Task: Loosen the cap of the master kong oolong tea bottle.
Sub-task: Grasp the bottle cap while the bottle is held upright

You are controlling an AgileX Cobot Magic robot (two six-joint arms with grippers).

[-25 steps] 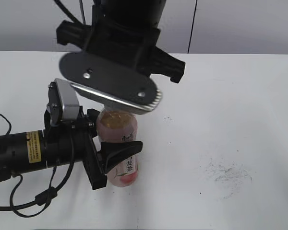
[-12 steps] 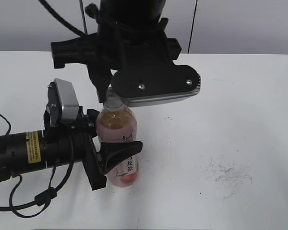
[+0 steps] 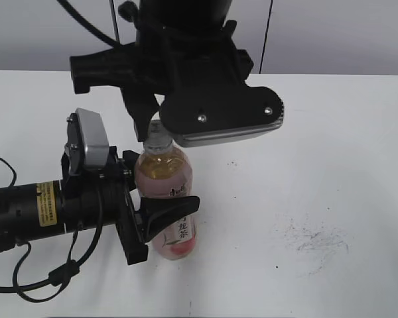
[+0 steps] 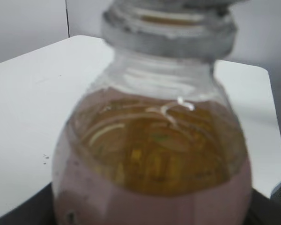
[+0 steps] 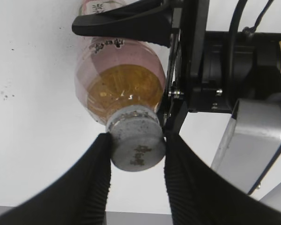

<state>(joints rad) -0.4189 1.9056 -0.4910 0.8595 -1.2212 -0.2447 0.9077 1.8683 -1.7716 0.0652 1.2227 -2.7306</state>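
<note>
Near the left-centre of the white table (image 3: 331, 146) the master kong oolong tea bottle (image 3: 169, 199) stands upright, long axis vertical, leaning slightly if at all. Left gripper (image 3: 160, 213) comes in horizontally from the left edge and is clamped round the labelled belly; one dark finger crosses the front of the label, the other is hidden behind. Left wrist view shows only the bottle's shoulder and neck ring, blurred and very close.

Right gripper (image 5: 136, 161) hangs directly above, pointing down along the bottle's axis. Right wrist view: the cap (image 5: 136, 147), grey-white with a dark mark on top, sits between the two black ribbed fingers (image 5: 91, 187), both pressed against its rim. Pinching the cap, by the look of it. In the exterior view the cap itself is only partly hidden under the right wrist housing; much of it shows above the neck.

Key relation: cap axis and right wrist roll axis line up, so a twist should turn about the neck while the left arm stops the body spinning.

Against half a second ago: right wrist has rolled a little further, its pale plate swung slightly right. Against one second ago: rolled far round, plate no longer covering the bottle top. Bottle has shifted slightly right and down in view. Whether the cap has broken free: cannot tell.
</note>
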